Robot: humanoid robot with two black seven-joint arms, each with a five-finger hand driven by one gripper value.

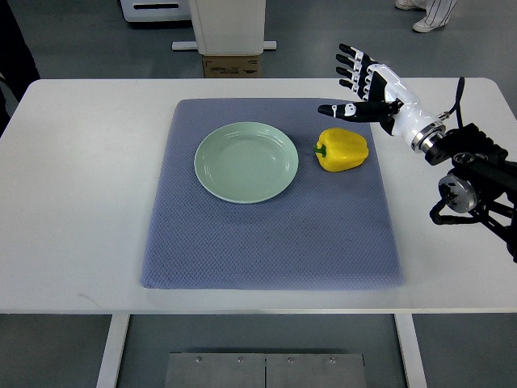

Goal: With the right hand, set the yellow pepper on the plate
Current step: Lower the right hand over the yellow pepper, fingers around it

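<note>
1. While the yellow pepper (342,149) lies on its side on the blue mat (266,234), just right of the empty green plate (246,162), the right hand (367,85) hovers beyond it, fingers spread, holding nothing.
2. Likely risk: the smooth, rounded pepper rolling away under an off-centre grasp.
3. Nothing blocks the short path to the plate; a cardboard box (232,65) sits beyond the white table (81,202).
</note>
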